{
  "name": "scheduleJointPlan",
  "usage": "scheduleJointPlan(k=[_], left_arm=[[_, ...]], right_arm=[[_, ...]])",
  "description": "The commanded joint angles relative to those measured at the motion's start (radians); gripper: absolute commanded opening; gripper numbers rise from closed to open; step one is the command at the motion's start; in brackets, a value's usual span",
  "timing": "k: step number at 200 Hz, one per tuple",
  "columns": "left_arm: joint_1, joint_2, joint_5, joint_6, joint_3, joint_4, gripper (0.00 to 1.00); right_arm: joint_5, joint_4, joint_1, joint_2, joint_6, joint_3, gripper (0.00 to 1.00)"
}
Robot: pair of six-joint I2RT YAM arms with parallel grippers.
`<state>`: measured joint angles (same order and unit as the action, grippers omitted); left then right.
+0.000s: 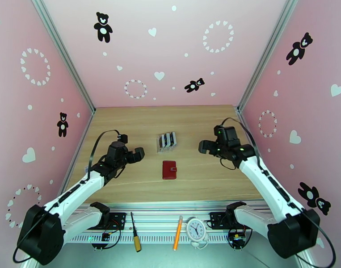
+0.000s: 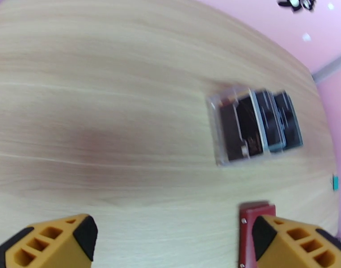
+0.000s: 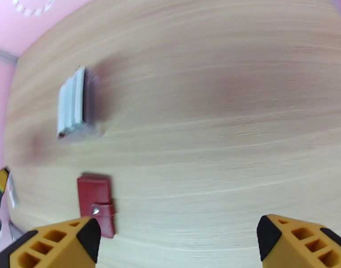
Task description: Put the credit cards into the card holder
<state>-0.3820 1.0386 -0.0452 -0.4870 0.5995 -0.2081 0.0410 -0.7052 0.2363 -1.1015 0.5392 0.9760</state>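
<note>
Credit cards stand in rack behind card holder.

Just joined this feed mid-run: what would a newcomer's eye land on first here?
The closed red card holder lies mid-table, with the credit cards standing in a clear rack just behind it. The left tool and right tool flank them, both open and empty. Pink walls dotted with bears and hearts enclose the wooden table.
</note>
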Motion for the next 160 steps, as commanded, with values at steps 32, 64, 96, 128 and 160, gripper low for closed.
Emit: scheduleJointPlan(k=[32,64,96,128,160], left_arm=[[0.014,-0.048,-0.272,0.103,0.114,-0.038,0.98],[0.029,-0.012,-0.238,0.332,0.068,0.14,0.98],[0.119,0.0,-0.276,0.325,-0.012,0.294,0.98],[0.182,-0.11,-0.218,0.418,-0.243,0.601,0.98],[0.274,-0.11,-0.157,0.457,-0.333,0.728,0.98]], right_arm=[[-0.194,0.042,-0.028,0.083,-0.04,-0.025,0.99],[-0.214,0.286,-0.029,0.253,-0.074,-0.203,0.99],[-0.219,0.476,-0.028,0.39,-0.143,-0.364,0.99],[-0.243,0.521,-0.028,0.395,-0.191,-0.402,0.99],[-0.26,0.589,-0.028,0.338,-0.206,-0.432,0.99]])
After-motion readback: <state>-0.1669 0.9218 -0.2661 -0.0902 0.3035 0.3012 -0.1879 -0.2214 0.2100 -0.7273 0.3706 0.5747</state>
